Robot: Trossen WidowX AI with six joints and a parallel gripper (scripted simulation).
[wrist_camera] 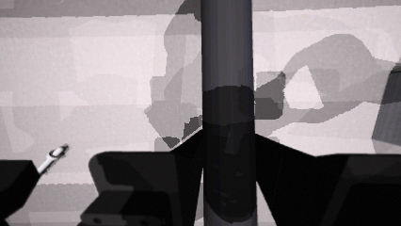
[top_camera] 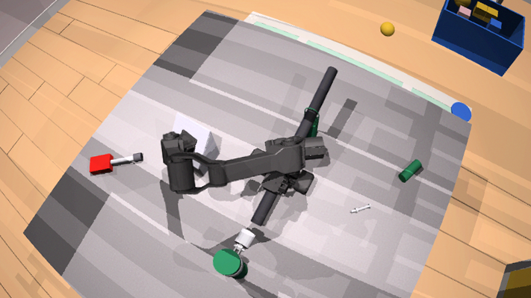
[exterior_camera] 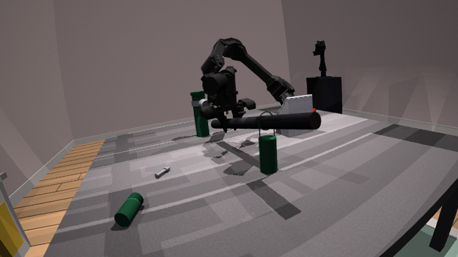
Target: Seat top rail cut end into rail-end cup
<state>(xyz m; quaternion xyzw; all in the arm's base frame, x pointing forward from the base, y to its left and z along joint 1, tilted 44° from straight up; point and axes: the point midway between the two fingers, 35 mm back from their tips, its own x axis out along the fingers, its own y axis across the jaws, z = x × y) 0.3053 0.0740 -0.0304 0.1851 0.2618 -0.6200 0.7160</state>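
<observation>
My gripper (top_camera: pixel 282 184) (exterior_camera: pixel 230 125) (wrist_camera: pixel 222 134) is shut on the dark rail (top_camera: pixel 322 87) (exterior_camera: pixel 290 121) (wrist_camera: pixel 228 56), nearer its cut end. The rail is off the table, nearly level, and runs through the green loop (exterior_camera: pixel 266 112) on the short green post (top_camera: pixel 314 128) (exterior_camera: pixel 268 155). The white end cup (top_camera: pixel 245 238) (exterior_camera: pixel 202 103) hangs on the band (exterior_camera: pixel 194 103), high on the big green post (exterior_camera: pixel 201 122) just under its cap (top_camera: pixel 226 261). The cut end is outside the cup, with a gap in the top view, and looks lower than the cup in the exterior view.
A small bolt (top_camera: pixel 360 208) (exterior_camera: pixel 162 172) (wrist_camera: pixel 52 157) and a green cylinder (top_camera: pixel 409 170) (exterior_camera: pixel 129 209) lie on the table. A white wedge-shaped block (top_camera: pixel 201 139) (exterior_camera: pixel 296 106) stands by the arm's base. A red-headed tool (top_camera: pixel 100 163) lies beyond the base.
</observation>
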